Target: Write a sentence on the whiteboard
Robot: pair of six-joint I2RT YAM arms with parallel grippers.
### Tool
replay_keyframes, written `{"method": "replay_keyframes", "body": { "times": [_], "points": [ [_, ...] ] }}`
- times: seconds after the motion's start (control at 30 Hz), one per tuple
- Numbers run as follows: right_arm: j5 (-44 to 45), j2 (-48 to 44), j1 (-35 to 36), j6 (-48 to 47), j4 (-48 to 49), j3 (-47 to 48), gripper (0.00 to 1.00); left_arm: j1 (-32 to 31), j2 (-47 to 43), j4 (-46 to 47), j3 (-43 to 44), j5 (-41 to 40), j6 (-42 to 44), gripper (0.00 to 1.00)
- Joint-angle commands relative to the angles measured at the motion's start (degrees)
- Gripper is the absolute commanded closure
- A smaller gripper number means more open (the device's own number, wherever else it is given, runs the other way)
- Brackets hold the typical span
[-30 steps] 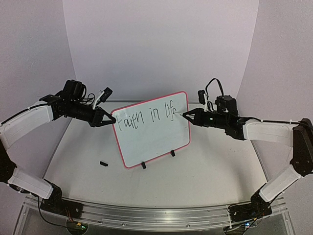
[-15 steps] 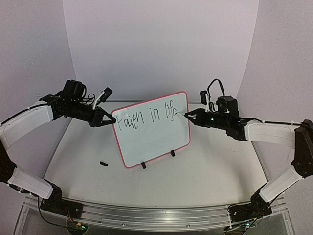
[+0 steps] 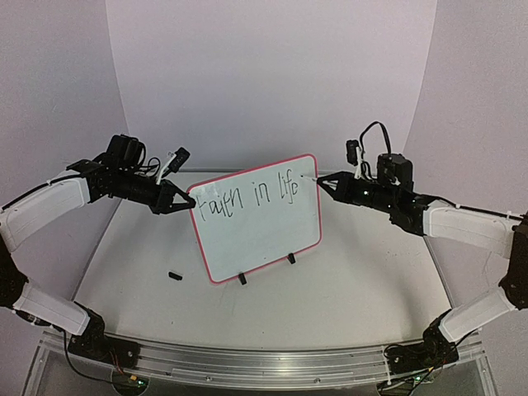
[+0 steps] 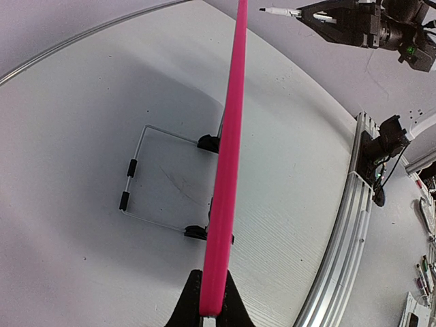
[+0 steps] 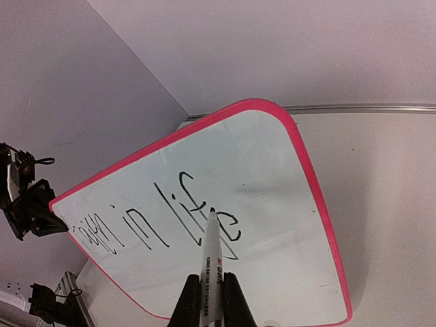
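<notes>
Right gripper (image 3: 330, 183) has backed off rightward and slightly up. The marker (image 3: 318, 178), clamped between its jaws, is now apart from the whiteboard (image 3: 260, 235). Board stands mid-frame, tilted, left edge pinched by left gripper (image 3: 185, 200). Marker's long axis points left at board's upper-right corner, past "life". Right arm drawn back from the writing.

Whiteboard (image 3: 256, 235): white face, pink-red frame, black handwriting along the top. Clip feet (image 3: 242, 279) black. Marker (image 5: 212, 266): white barrel, black tip, red and black print. Left hand (image 3: 190, 200) and right hand (image 3: 322, 182) black; arm shells white, joints black. Worktop (image 3: 355, 280) off-white. Small piece (image 3: 174, 275) on it black. Rail (image 3: 247, 363) silver.
</notes>
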Motion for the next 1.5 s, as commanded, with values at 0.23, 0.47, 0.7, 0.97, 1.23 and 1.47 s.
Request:
{"method": "replay_keyframes", "body": {
  "times": [0.23,0.47,0.7,0.97,1.23,1.47],
  "points": [
    [1.19,3.58,-0.30,-1.62,1.30,5.30,1.00,-0.03,1.12,-0.03,-0.61,-2.85,1.60,1.00],
    [2.52,4.69,-0.50,-1.43,1.30,5.22,1.00,-0.06,1.04,-0.05,-0.61,-2.79,1.58,1.00],
    [2.57,4.70,-0.67,-1.00,1.14,4.19,1.00,-0.05,1.04,-0.03,-0.59,-2.78,1.58,1.00],
    [0.90,4.49,-0.65,-0.05,0.67,2.53,1.00,-0.04,1.13,-0.01,-0.61,-2.80,1.58,1.00],
    [-2.27,2.22,-0.67,0.14,0.15,1.66,1.00,-0.03,1.20,-0.04,-0.52,-2.73,1.59,1.00],
    [0.96,-2.56,-0.67,0.24,-0.05,-0.24,1.00,-0.03,1.15,-0.04,-0.60,-2.79,1.58,1.00]
  ]
}}
